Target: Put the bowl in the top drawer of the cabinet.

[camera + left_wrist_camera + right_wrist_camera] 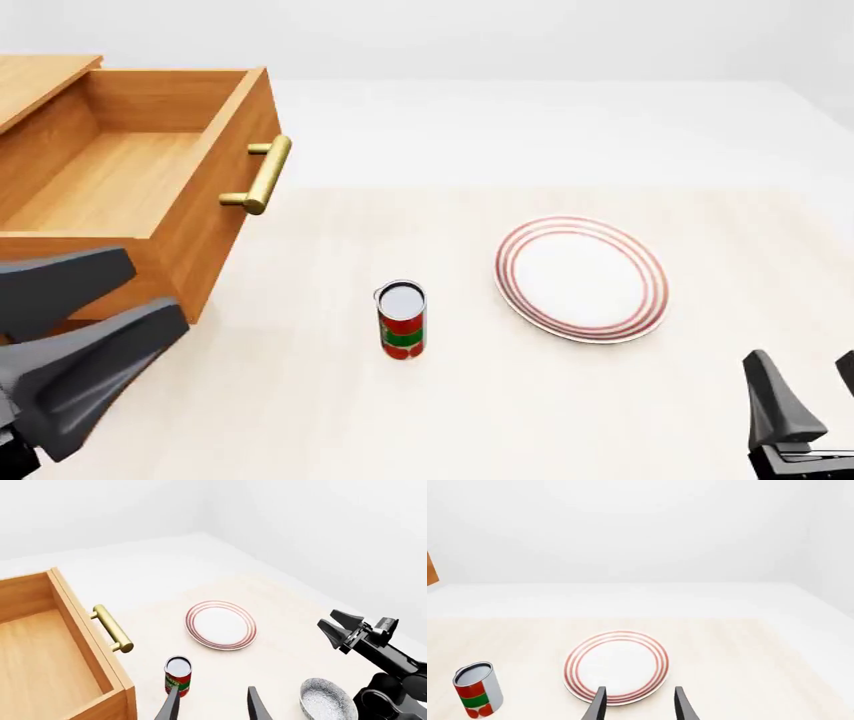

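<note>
The bowl [325, 699], white with dense blue-grey speckles, shows only in the left wrist view, standing on the table beside the right arm's base. In the front view it is out of frame. The top drawer [127, 170] of the cabinet [38, 78] is pulled out and empty, with its brass handle [262, 174] facing the table. My left gripper [212, 706] hangs open beside the drawer's front corner, holding nothing. Over the table's near right side my right gripper [811, 392] is open and empty, with the bowl behind it.
A red and green can [400, 320] stands upright in the middle of the table. A flat white plate with red rings [581, 278] lies to its right, just ahead of the right gripper's fingers [599, 705].
</note>
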Robot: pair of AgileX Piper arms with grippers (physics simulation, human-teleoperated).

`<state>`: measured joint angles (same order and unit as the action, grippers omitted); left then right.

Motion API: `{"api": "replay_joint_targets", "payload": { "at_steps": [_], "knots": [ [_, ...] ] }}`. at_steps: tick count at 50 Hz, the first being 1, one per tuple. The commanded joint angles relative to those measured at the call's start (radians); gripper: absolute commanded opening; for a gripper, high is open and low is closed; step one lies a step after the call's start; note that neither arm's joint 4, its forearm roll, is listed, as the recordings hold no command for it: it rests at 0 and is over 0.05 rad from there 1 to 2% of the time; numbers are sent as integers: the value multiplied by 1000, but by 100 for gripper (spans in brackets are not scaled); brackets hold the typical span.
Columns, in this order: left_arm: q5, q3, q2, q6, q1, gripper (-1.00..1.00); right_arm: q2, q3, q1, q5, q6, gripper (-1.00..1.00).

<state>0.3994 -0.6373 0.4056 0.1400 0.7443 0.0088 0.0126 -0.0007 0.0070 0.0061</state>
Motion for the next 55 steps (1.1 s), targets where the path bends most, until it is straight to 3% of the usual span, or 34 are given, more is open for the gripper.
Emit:
{"api": "replay_joint_targets", "payload": {
  "at_steps": [1,33,55],
  "knots": [
    [-36,-7,80,17,67,100,0,0,0,0,0,100],
    [-153,-18,291,62,228,100,0,0,0,0,0,100],
    [-234,-31,426,173,322,100,0,0,0,0,0,100]
  ]
}}
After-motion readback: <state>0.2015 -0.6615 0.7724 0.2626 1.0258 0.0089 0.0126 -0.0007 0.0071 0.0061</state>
